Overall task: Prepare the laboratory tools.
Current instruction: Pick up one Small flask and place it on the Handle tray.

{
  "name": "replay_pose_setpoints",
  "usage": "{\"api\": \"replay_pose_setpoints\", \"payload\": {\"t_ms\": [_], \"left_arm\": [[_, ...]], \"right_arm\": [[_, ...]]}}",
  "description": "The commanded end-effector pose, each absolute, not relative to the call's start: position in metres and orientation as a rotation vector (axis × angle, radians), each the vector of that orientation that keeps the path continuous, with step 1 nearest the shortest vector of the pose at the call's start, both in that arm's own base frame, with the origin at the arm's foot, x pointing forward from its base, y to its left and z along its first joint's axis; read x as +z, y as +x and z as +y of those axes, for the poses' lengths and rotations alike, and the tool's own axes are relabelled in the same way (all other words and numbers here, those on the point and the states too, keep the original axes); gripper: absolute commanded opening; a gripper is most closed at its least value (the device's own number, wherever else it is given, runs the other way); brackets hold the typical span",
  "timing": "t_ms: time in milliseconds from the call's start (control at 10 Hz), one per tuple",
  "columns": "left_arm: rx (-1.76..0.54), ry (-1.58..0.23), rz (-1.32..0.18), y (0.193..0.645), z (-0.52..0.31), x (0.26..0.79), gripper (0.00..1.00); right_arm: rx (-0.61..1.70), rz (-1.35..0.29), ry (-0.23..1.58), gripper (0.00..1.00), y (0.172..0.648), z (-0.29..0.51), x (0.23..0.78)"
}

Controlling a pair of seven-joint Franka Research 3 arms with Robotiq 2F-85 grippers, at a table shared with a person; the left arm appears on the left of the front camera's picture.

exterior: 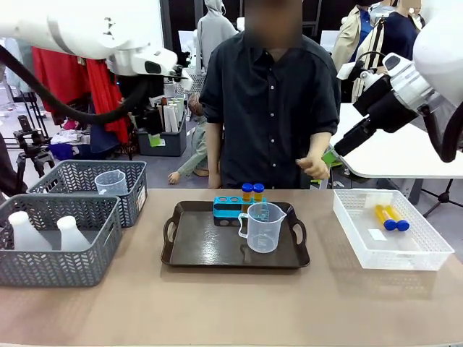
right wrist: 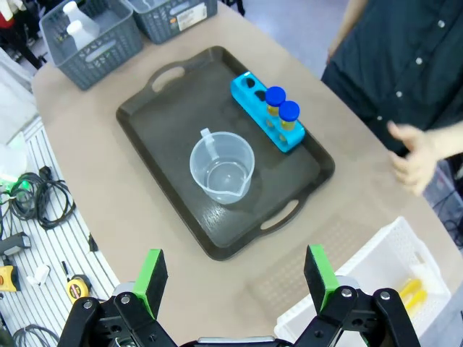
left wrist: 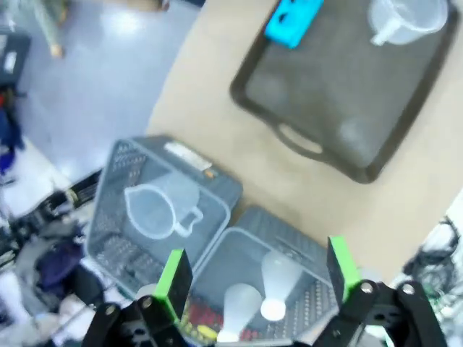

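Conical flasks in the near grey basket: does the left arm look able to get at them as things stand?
Probably yes. The left gripper hangs above the open-topped grey mesh basket, jaws wide, with nothing covering the two conical flasks.

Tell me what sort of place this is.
Likely a robot demonstration or test area in an open hall, not a working laboratory: a staged table with a tray and blue rack, other people behind, cables lying loose.
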State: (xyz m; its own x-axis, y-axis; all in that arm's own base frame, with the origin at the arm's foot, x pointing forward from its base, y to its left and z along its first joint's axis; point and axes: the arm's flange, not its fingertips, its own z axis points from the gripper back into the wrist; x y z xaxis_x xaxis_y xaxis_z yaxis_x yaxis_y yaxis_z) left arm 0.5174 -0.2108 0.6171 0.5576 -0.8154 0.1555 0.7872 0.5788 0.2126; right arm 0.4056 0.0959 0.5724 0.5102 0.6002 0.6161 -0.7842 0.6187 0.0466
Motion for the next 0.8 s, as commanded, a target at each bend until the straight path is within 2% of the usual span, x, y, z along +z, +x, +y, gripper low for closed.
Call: {"api": "replay_pose_setpoints", "payload": {"t_ms": [0, 300, 700], "left_arm": [[-0.724, 0.093, -0.264, 0.52, -0.192, 0.618, 0.96], [-0.504, 0.099, -0.265, 0.528, -0.146, 0.618, 0.96], [-0.56, 0.091, -0.254, 0.538, -0.147, 0.619, 0.96]], "right_arm": [[0.854, -0.606, 0.365, 1.0, 0.406, 0.096, 0.574], [0.854, -0.606, 0.365, 1.0, 0.406, 0.096, 0.574], [0.854, -0.606, 0.365, 1.0, 0.406, 0.096, 0.574]]}}
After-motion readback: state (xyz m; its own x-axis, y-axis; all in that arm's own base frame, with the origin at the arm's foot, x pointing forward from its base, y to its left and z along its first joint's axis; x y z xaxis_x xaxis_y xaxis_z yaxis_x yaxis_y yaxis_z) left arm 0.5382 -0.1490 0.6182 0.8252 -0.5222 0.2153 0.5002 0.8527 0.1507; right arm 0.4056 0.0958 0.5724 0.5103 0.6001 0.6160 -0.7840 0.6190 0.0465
